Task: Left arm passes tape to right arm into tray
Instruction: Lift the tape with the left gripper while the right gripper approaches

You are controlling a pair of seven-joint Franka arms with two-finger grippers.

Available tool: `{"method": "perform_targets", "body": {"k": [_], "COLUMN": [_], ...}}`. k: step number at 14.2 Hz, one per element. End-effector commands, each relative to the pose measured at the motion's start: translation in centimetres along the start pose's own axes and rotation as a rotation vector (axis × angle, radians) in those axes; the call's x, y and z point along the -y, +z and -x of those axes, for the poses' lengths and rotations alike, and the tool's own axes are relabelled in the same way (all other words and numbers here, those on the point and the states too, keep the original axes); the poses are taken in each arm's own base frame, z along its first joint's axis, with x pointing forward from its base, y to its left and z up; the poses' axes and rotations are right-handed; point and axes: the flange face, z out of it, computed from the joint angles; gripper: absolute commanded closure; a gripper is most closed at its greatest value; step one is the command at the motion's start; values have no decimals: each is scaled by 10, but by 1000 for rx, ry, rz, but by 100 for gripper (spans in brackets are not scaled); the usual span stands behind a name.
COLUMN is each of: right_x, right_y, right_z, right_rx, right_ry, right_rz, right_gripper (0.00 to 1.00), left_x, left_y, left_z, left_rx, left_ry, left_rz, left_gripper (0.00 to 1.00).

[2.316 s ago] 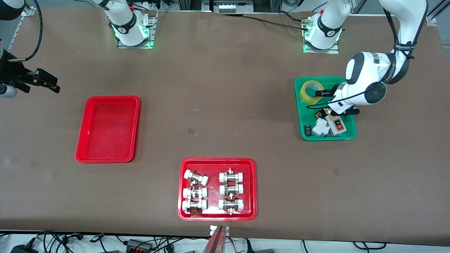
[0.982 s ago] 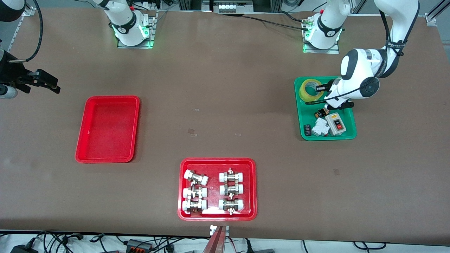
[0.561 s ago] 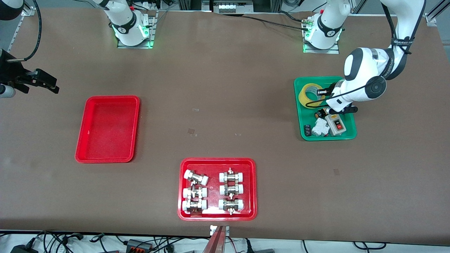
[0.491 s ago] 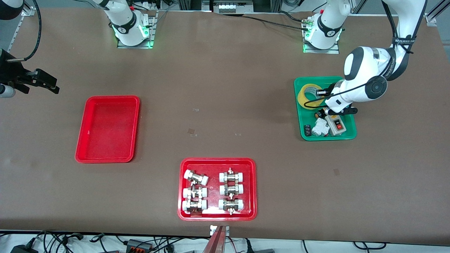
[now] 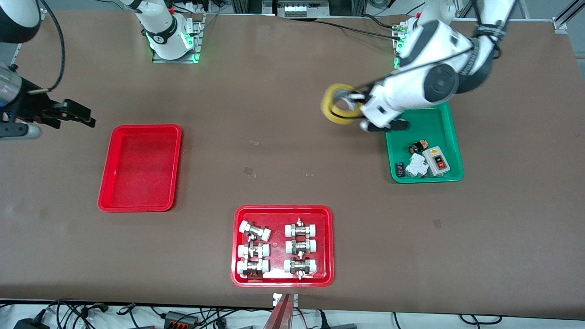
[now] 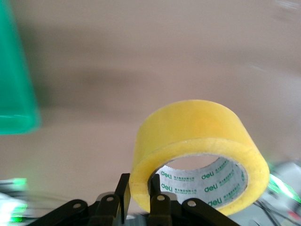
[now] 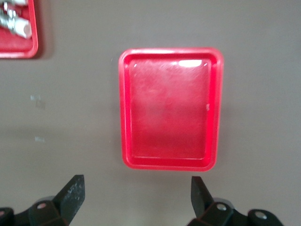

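The yellow tape roll (image 5: pixel 337 104) hangs in the air over the bare table beside the green tray (image 5: pixel 438 119). My left gripper (image 5: pixel 351 103) is shut on its wall, one finger inside the hole and one outside, as the left wrist view shows (image 6: pixel 141 195), where the tape (image 6: pixel 197 136) is in plain sight. The plain red tray (image 5: pixel 140 167) lies empty toward the right arm's end; it also shows in the right wrist view (image 7: pixel 170 108). My right gripper (image 5: pixel 75 114) is open and empty, in the air over the table's edge at that end (image 7: pixel 136 195).
A second red tray (image 5: pixel 282 279) with several white-capped metal fittings (image 5: pixel 254 249) lies near the front camera. The green tray holds a switch box (image 5: pixel 438 161), a white breaker (image 5: pixel 416 165) and small dark parts (image 5: pixel 417 147).
My left gripper has lifted the tape out of the green tray and carried it toward the table's middle. My right gripper has shifted a little toward the plain red tray.
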Motion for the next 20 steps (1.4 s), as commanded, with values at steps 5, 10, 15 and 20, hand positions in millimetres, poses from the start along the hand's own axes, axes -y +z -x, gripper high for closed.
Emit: {"method": "perform_targets", "body": {"k": [5, 10, 15, 20], "right_x": [110, 199, 271, 293], "right_y": [-3, -38, -8, 18], "right_z": [-3, 7, 5, 7], "right_rx": [66, 40, 76, 156], "right_ry": [-143, -158, -128, -127], "right_rz": [-264, -575, -636, -671], "right_gripper": [0, 0, 0, 0], "left_x": [-146, -139, -134, -129], "left_y": [-38, -38, -45, -46], "left_z": [-1, -19, -21, -22], "left_rx": [46, 53, 50, 58], "left_ry": [67, 32, 31, 28], "left_rz": [297, 348, 350, 343], "left_gripper": [100, 100, 100, 100]}}
